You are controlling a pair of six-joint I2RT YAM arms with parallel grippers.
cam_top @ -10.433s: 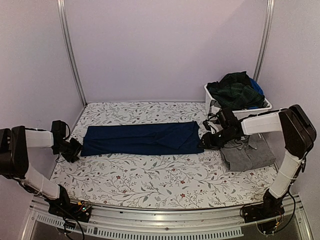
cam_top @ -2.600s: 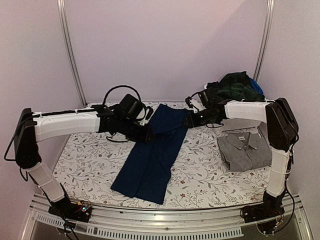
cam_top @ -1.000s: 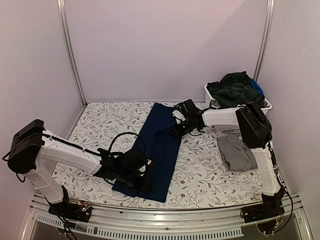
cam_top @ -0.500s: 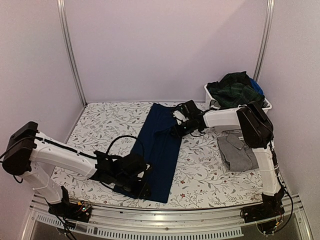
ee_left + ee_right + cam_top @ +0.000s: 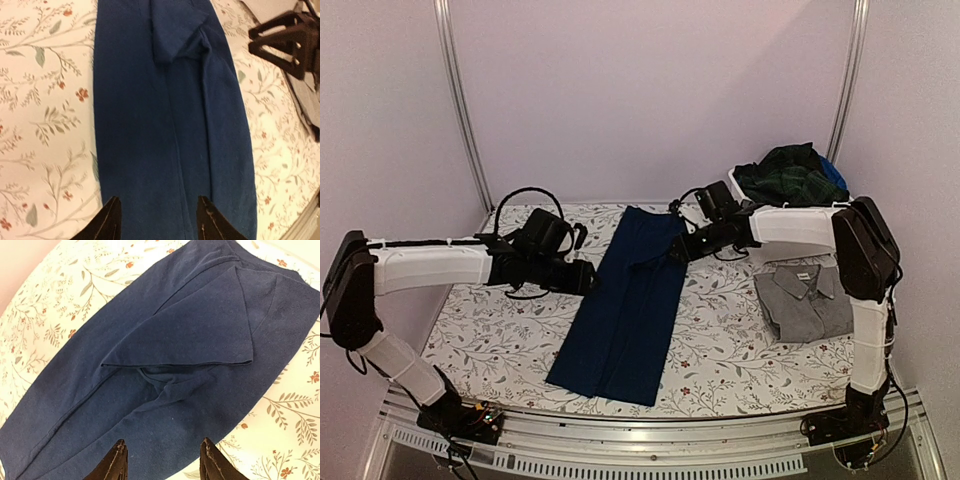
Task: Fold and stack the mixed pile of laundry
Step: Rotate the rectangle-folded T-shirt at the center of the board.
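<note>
The navy blue garment [image 5: 625,305] lies flat as a long strip running from the back middle toward the front of the table. It fills the left wrist view [image 5: 170,125] and the right wrist view [image 5: 165,365], where a folded sleeve flap [image 5: 200,335] lies on top. My left gripper [image 5: 582,277] is open and empty at the strip's left edge, its jaws over the cloth [image 5: 157,225]. My right gripper [image 5: 678,249] is open and empty above the strip's upper right edge [image 5: 162,465]. The grey collared garment [image 5: 805,300] lies folded at the right. The dark green plaid garment [image 5: 790,180] sits in the bin.
The white plastic bin [image 5: 745,195] stands at the back right corner with a blue cloth [image 5: 834,174] in it as well. The floral table cloth [image 5: 500,320] covers the table. Metal frame posts [image 5: 460,100] stand at the back corners.
The left arm has swung from the strip's front left end up to its left edge mid-table. The right gripper has drawn back a little to the right. The navy strip lies as before.
</note>
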